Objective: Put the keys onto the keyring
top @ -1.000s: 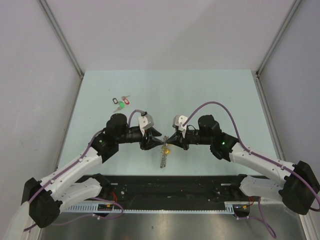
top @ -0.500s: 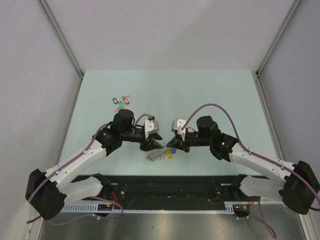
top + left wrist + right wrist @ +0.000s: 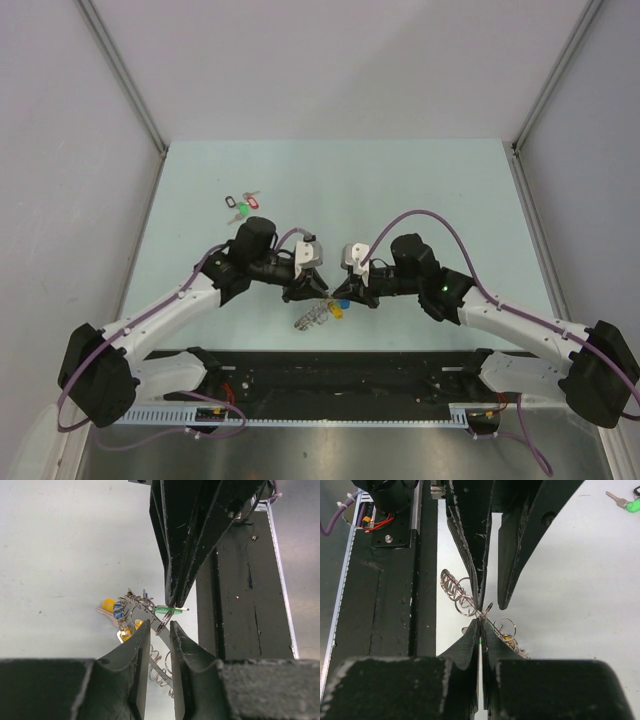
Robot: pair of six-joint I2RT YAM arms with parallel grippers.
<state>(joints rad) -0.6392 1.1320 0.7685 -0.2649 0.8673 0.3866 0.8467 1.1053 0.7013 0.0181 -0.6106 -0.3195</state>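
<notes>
1. Keyring. The keyring (image 3: pixel 312 318) is a grey coil of wire. I see it in the air above the table (image 3: pixel 400 190), close to the near edge and just ahead of the black base rail (image 3: pixel 350 370). From the right wrist camera, its loops run from the left up to the point where the two sets of fingertips meet.

2. Keys. The keys (image 3: pixel 120 612) are bunched just beside the coil, touching it. I can make out a blue tag (image 3: pixel 118 611) next to a yellow tag (image 3: pixel 107 602). A thin green tag (image 3: pixel 167 610) (seen edge-on, so I cannot read its shape) sits right at the tips of the opposing fingers. I cannot tell whether any key is threaded onto the coil.

3. Right gripper. The right gripper (image 3: pixel 479 625) has its fingers pressed together at the tips, pinching a small wire loop (image 3: pixel 487 609) that sticks out of the cluster.

4. Left gripper. The left gripper (image 3: pixel 160 632) faces the right one tip to tip. Its fingers stand a narrow gap apart, with the same loop inside the gap. I cannot tell whether the pads bear on the wire.

5. Surroundings. A spare bunch (image 3: pixel 243 205) of tagged keys lies well apart, toward the far left of the table.
</notes>
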